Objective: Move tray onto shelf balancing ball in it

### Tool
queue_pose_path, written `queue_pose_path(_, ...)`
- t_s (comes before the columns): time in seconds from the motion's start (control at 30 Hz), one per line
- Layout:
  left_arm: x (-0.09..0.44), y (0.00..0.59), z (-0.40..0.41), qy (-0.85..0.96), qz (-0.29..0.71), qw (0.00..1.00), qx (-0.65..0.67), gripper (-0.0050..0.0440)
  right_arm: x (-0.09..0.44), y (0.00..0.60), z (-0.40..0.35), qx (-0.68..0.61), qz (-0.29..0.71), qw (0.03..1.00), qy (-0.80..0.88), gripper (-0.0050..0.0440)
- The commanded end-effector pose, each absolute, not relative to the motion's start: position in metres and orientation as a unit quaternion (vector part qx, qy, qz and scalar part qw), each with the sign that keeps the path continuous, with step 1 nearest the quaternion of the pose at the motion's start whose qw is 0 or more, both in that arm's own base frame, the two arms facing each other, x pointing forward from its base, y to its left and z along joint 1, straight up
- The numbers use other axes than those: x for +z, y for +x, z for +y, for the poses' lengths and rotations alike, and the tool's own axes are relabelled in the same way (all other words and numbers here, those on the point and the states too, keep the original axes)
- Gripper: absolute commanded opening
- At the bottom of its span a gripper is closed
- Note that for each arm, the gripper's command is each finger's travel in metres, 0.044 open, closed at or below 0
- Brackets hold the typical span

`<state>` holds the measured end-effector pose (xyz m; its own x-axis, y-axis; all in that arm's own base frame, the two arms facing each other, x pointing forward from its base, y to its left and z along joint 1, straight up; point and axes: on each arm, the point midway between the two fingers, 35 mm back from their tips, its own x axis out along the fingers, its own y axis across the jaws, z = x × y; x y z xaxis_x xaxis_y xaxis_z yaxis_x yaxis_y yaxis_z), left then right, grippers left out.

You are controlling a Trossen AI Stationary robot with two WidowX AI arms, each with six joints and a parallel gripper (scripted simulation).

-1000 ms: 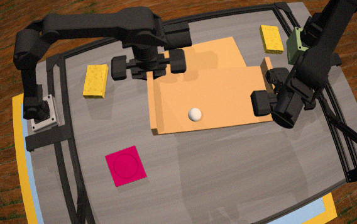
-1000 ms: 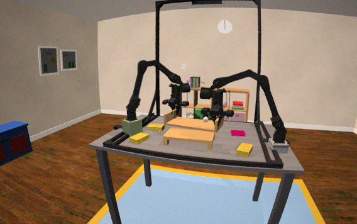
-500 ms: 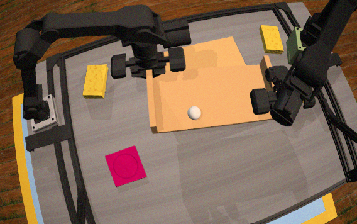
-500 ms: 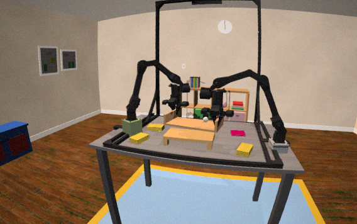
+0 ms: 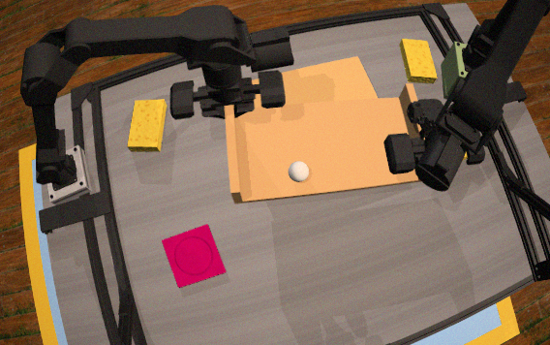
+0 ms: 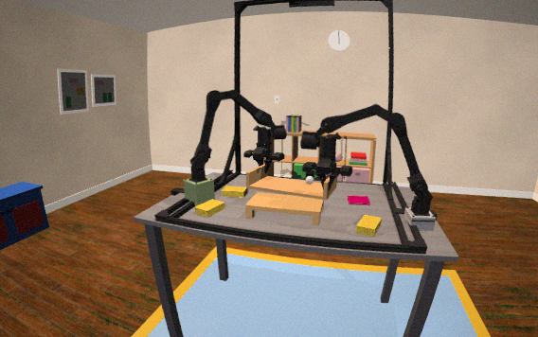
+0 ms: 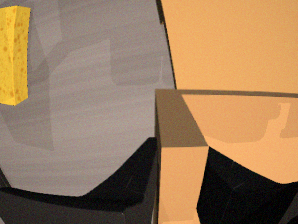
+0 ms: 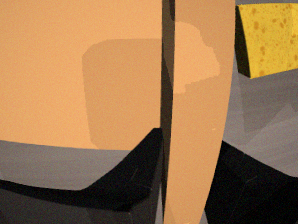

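Holding the light orange wooden tray [image 5: 329, 141] [image 6: 284, 185] [image 7: 181, 119] [image 8: 196, 122] by its two upright end walls, roughly level between the arms, with the small white round ball [image 5: 298, 172] [image 6: 310, 180] resting loose on its floor, toward 7 o'clock from the middle in the top view. Left claw [image 5: 234, 109] [image 6: 327, 179] [image 7: 181, 175] closed down to the wall's thickness and clamped on the 9 o'clock end; right claw [image 5: 420, 145] [image 6: 263, 163] [image 8: 186, 167] likewise narrowed and clamped on the 3 o'clock end. Seen from above, overlapping the low light orange wooden shelf [image 5: 359, 79] [image 6: 284, 204] [image 7: 230, 45], most of which pokes out toward 12 o'clock; cannot tell how much height to spare over the shelf top. Judged as the carrying step, with the setting-down not yet done. Next, calls for slow, matched travel of both arms toward 12 o'clock, without jerk or twist, until squarely above the shelf, then an even lowering so as not to land one edge first. Likeliest trouble: a slight pitch toward 6 o'clock, apt to roll the ball off the nearby open edge. After a full seat on the shelf, calls for gentle opening together and a straight lift well away, never brushing the ball.

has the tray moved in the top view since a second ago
yes, slightly: away from the magenta square, the tray edging toward the shelf
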<state>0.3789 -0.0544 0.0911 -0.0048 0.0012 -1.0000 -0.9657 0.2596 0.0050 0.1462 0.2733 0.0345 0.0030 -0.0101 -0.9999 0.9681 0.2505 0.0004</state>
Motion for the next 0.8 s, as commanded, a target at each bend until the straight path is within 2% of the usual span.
queue_pose_path(0.0,0.0913,0.3784,-0.0519,-0.432,0.565,0.558,0.428,0.0020,0.0388,0.1478,0.2720,-0.431,0.561,0.556,0.436,0.0020)
queue_pose_path(0.77,0.0895,0.3791,-0.0445,-0.437,0.569,0.554,0.423,0.0020,0.0406,0.1508,0.2652,-0.427,0.567,0.550,0.439,0.0020)
